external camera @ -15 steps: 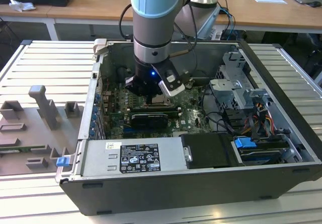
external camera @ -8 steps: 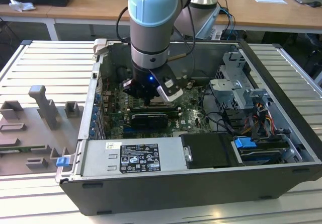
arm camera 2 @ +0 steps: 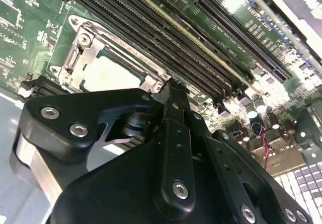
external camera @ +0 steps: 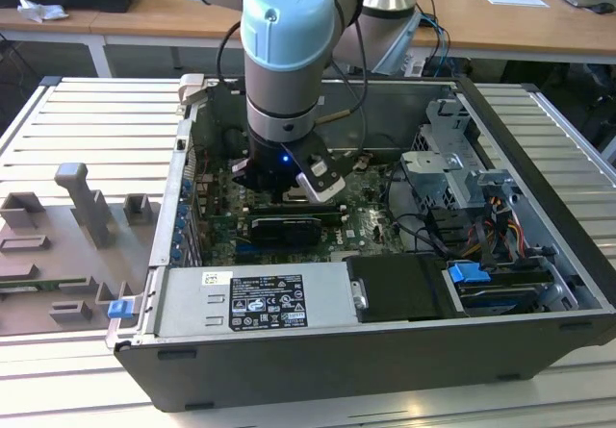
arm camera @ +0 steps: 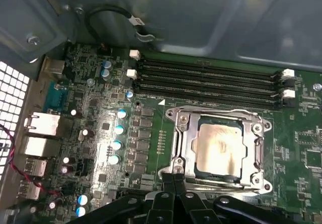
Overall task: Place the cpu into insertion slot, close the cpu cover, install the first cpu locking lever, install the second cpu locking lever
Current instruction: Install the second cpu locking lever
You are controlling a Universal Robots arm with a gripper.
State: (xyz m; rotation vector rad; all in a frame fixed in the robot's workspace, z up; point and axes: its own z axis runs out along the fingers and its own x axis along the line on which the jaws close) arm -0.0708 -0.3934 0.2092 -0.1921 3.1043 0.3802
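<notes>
In the first wrist view, the gripper (arm camera: 173, 183) is nearest to the camera. Its black fingers come together into one narrow tip, so the jaws stand closed or almost closed, and I see nothing held between them. The tip is right at the near edge of the socket; whether it touches the metal, I cannot tell.

Just beyond the tip lies the cpu cover (arm camera: 217, 117), a thin silver-grey frame with a window in the middle. It lies flat over the insertion slot (arm camera: 188, 148), of which only thin dark strips are visible inside the frame. Through the window shows the cpu (arm camera: 219, 147), a flat square chip with a pale silver-beige face and a light reflection on it. It sits inside the socket, level with the frame. Green motherboard (arm camera: 302, 148) surrounds the socket on all sides.

Further away, at 12 o'clock from the socket, run the long black memory slots (arm camera: 206, 80), parallel to each other, with white clips at their ends.

In the exterior view, the arm (external camera: 287, 62) reaches down into the open computer case (external camera: 318, 351), and the gripper (external camera: 289, 186) is low over the board, about the centre of the case.
</notes>
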